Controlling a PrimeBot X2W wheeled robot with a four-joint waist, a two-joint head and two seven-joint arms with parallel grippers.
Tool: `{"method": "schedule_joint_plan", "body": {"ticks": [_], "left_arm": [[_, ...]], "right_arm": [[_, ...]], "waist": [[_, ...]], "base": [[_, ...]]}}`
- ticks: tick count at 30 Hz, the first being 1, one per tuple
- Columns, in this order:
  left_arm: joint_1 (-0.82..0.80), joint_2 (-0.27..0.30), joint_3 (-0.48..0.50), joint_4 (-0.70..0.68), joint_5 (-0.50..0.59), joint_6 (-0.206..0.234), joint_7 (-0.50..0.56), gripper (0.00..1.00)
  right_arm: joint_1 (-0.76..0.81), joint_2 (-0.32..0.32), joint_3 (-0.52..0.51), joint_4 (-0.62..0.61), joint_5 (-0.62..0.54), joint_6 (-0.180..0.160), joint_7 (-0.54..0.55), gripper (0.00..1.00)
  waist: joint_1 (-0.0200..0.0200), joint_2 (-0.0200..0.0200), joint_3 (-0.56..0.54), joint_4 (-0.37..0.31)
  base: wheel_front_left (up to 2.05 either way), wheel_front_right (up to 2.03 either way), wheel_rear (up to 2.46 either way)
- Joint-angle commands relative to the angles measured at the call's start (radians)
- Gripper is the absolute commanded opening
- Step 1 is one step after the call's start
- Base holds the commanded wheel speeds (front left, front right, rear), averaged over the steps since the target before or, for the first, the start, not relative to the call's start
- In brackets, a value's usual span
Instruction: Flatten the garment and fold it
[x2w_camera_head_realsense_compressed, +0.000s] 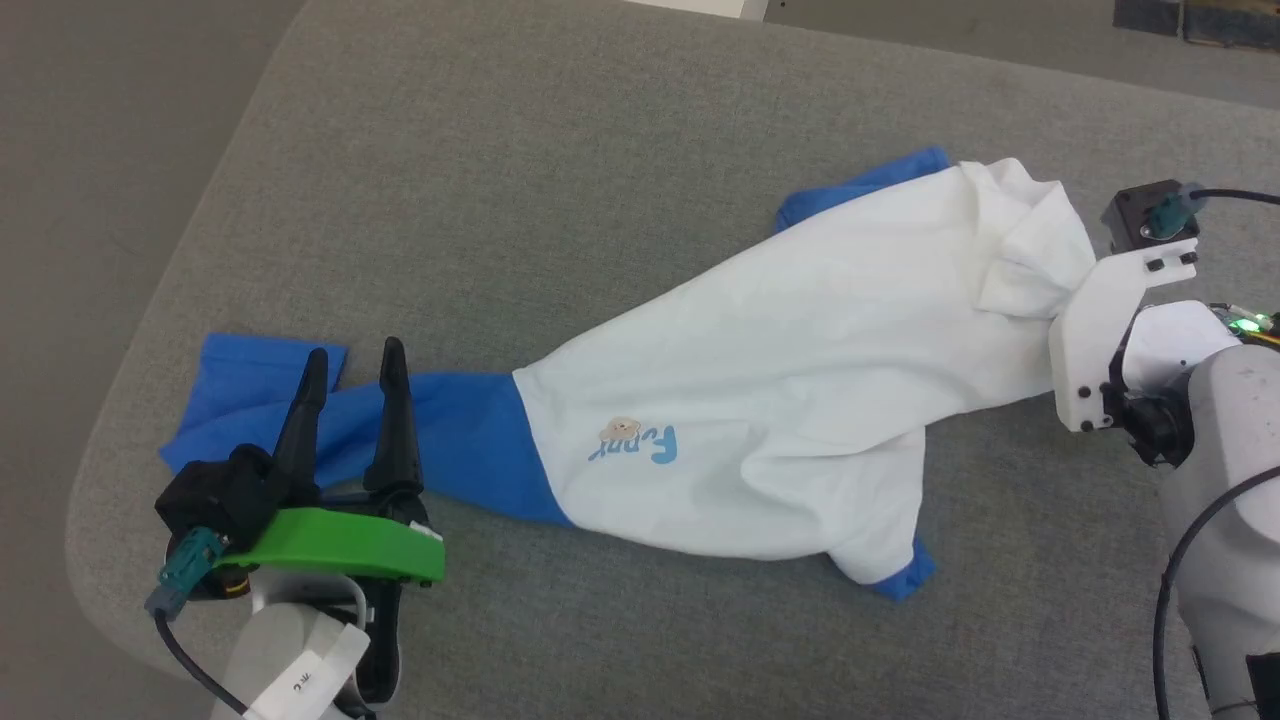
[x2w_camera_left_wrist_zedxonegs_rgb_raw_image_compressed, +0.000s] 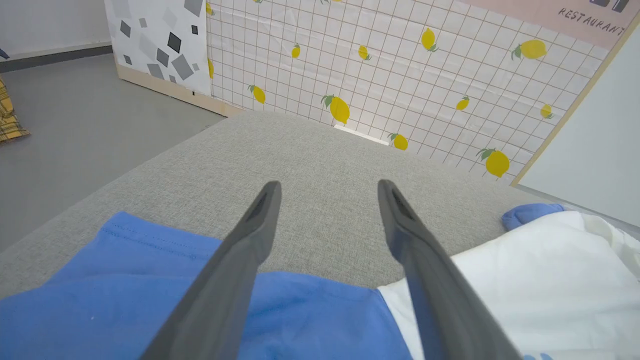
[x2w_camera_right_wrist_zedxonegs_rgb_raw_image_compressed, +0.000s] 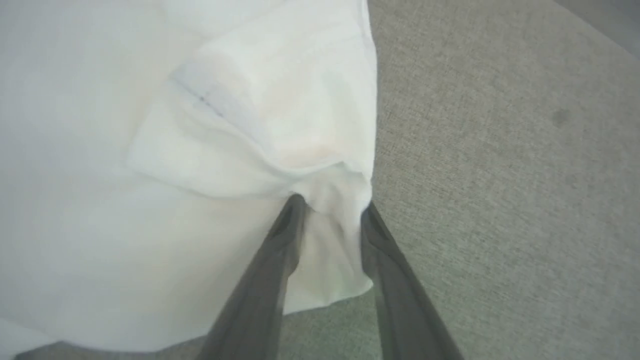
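The garment lies stretched slantwise on the grey cushion: white body with small blue lettering, and one blue sleeve running to the lower left. My left gripper hovers open over that sleeve, its fingers astride it with nothing between them. At the right, the white cloth gathers toward my right arm's white mount. In the right wrist view my right gripper is closing on a bunched corner of the white cloth, which puckers at the fingertips. Another blue sleeve peeks out behind the body.
The grey cushion ends in a rounded edge at the left and front, with grey floor beyond. A lemon-patterned wall panel stands past the far edge. A small blue cuff sticks out at the garment's near side.
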Motion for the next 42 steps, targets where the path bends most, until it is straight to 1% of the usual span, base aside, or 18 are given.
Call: {"method": "schedule_joint_plan", "body": {"ticks": [1, 5, 8, 12, 15, 17, 21, 23, 25, 26, 30, 32, 33, 34, 36, 38, 42], "left_arm": [[-0.016, -0.006, 0.005, 0.004, 0.006, -0.008, -0.004, 1.00], [-0.012, -0.008, 0.011, 0.017, 0.009, -0.014, -0.004, 1.00], [-0.009, -0.009, 0.012, 0.021, 0.012, -0.018, -0.004, 1.00], [-0.014, -0.010, 0.002, 0.026, 0.012, -0.022, -0.004, 1.00], [-0.025, -0.011, -0.017, 0.029, 0.003, -0.025, -0.005, 1.00], [-0.032, -0.011, -0.033, 0.031, -0.009, -0.026, -0.005, 1.00], [-0.037, -0.012, -0.060, 0.038, -0.034, -0.025, -0.005, 1.00], [-0.038, -0.012, -0.070, 0.042, -0.044, -0.024, -0.005, 1.00], [-0.039, -0.012, -0.078, 0.046, -0.051, -0.021, -0.005, 1.00], [-0.040, -0.012, -0.081, 0.047, -0.057, -0.019, -0.005, 1.00], [-0.046, -0.012, -0.088, 0.045, -0.073, -0.014, -0.005, 1.00], [-0.050, -0.012, -0.092, 0.045, -0.081, -0.009, -0.005, 1.00], [-0.050, -0.012, -0.094, 0.045, -0.083, -0.008, -0.005, 1.00], [-0.051, -0.012, -0.095, 0.047, -0.084, -0.006, -0.005, 1.00], [-0.051, -0.012, -0.093, 0.050, -0.082, -0.004, -0.005, 1.00], [-0.052, -0.012, -0.089, 0.052, -0.078, -0.004, -0.005, 1.00], [-0.046, -0.012, -0.078, 0.058, -0.060, -0.007, -0.005, 1.00]], "right_arm": [[-0.014, 0.006, -0.012, 0.004, 0.020, -0.002, -0.022, 0.00], [-0.075, 0.028, -0.020, -0.050, 0.068, -0.002, -0.072, 0.00], [-0.141, 0.056, 0.010, -0.112, 0.095, -0.002, -0.103, 0.00], [-0.238, 0.104, 0.080, -0.149, 0.118, -0.002, -0.146, 0.00], [-0.319, 0.137, 0.137, -0.121, 0.123, -0.002, -0.181, 0.00], [-0.370, 0.150, 0.169, -0.080, 0.118, -0.002, -0.202, 0.00], [-0.463, 0.167, 0.223, 0.007, 0.120, -0.002, -0.285, 0.00], [-0.495, 0.168, 0.273, 0.038, 0.178, -0.002, -0.343, 0.00], [-0.516, 0.169, 0.354, 0.064, 0.249, -0.002, -0.398, 0.00], [-0.520, 0.169, 0.394, 0.077, 0.304, -0.002, -0.424, 0.00], [-0.508, 0.169, 0.570, 0.134, 0.443, -0.002, -0.447, 0.00], [-0.484, 0.169, 0.639, 0.164, 0.508, -0.002, -0.432, 0.00], [-0.472, 0.169, 0.662, 0.174, 0.541, -0.002, -0.418, 0.33], [-0.462, 0.169, 0.690, 0.186, 0.572, -0.002, -0.404, 1.00], [-0.456, 0.169, 0.717, 0.203, 0.614, -0.002, -0.397, 1.00], [-0.463, 0.169, 0.719, 0.214, 0.641, -0.002, -0.417, 1.00], [-0.488, 0.169, 0.652, 0.251, 0.660, -0.002, -0.505, 1.00]], "waist": [[-0.0001, 0.0058, -0.013, -0.009], [-0.0001, 0.0058, -0.043, -0.019], [-0.0001, 0.0058, -0.063, -0.020], [-0.0001, 0.0058, -0.070, -0.003], [-0.0001, 0.0058, -0.059, 0.030], [-0.0001, 0.0058, -0.045, 0.062], [-0.0001, 0.0058, -0.017, 0.119], [-0.0001, 0.0058, -0.003, 0.145], [-0.0001, 0.0058, 0.010, 0.165], [-0.0001, 0.0058, 0.017, 0.173], [-0.0001, 0.0058, 0.036, 0.184], [-0.0001, 0.0058, 0.038, 0.182], [-0.0001, 0.0058, 0.038, 0.178], [-0.0001, 0.0058, 0.036, 0.171], [-0.0001, 0.0058, 0.029, 0.155], [-0.0001, 0.0058, 0.017, 0.136], [-0.0001, 0.0058, -0.025, 0.092]], "base": [[0.00, 0.00, 0.00], [0.00, 0.00, 0.00], [0.00, 0.00, 0.00], [0.00, 0.00, 0.00], [0.00, 0.00, 0.00], [0.00, 0.00, 0.00], [0.00, 0.00, 0.00], [0.00, 0.00, 0.00], [0.00, 0.00, 0.00], [0.00, 0.00, 0.00], [0.00, 0.00, 0.00], [0.00, 0.00, 0.00], [0.00, 0.00, 0.00], [0.00, 0.00, 0.00], [0.00, 0.00, 0.00], [0.00, 0.00, 0.00], [0.00, 0.00, 0.00]]}}
